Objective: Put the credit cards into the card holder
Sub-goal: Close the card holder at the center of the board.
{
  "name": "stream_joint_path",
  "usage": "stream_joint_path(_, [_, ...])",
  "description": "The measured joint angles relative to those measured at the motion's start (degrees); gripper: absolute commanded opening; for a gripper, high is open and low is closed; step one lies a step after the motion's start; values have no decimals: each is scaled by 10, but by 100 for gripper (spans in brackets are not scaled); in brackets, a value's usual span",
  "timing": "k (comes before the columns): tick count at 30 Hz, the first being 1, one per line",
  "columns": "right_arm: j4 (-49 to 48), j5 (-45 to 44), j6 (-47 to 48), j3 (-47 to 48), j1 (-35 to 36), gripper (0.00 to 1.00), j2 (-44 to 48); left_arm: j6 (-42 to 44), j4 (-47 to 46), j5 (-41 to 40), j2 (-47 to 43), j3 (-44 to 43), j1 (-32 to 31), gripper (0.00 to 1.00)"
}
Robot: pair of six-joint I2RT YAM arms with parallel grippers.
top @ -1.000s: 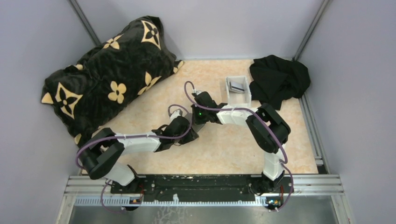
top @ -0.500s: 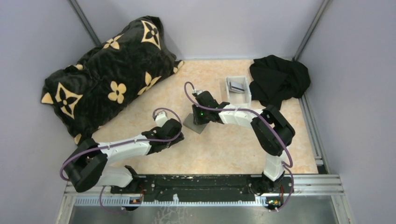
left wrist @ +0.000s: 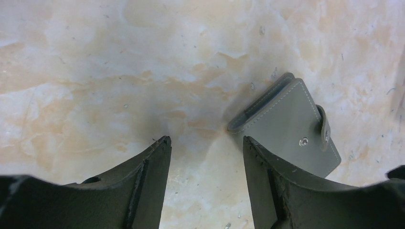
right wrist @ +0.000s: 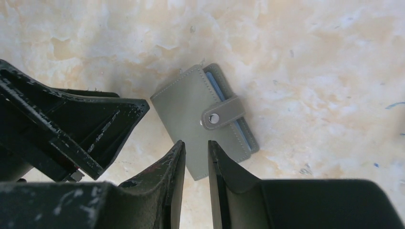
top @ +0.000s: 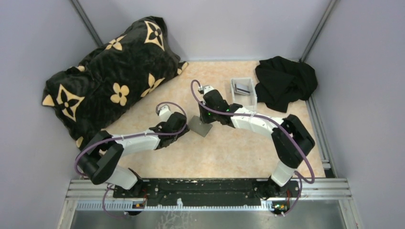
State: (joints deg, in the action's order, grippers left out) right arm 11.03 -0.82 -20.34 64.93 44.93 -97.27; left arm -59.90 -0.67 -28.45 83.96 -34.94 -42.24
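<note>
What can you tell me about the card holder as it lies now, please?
The card holder is a small grey wallet of soft, leather-like material with pale stitching along its edges. It is closed, its strap unfastened from the metal snap, and a blue edge shows between the covers. It lies flat on the marbled table, held by nothing.

A grey card holder [right wrist: 188, 112] with paler stitching, a silver snap and a thin blue edge lies on a table [top: 229, 148] marbled in peach and cream. A black cushion [top: 110, 81] carries cream flower motifs. A plain black cloth [top: 284, 81] sits by a white tray [top: 243, 103] of grey credit cards [top: 244, 88]. The left arm [top: 138, 142] and right arm [top: 253, 123] are white and black, with purple cables [top: 191, 93].
</note>
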Motion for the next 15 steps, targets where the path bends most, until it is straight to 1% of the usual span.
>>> stream_joint_path(4, [2,-39,9,-14,3,16,42,0,-14,17,5,-1,0,63])
stream_joint_path(8, [-3,-73,16,-16,2,8,52,-4,-18,33,2,3,0,63])
stream_joint_path(12, [-8,-88,19,-17,-5,3,34,-10,-14,43,-28,28,-3,60])
stream_joint_path(15, [-16,-90,20,-16,-12,1,-12,-14,-4,48,-49,43,-8,58])
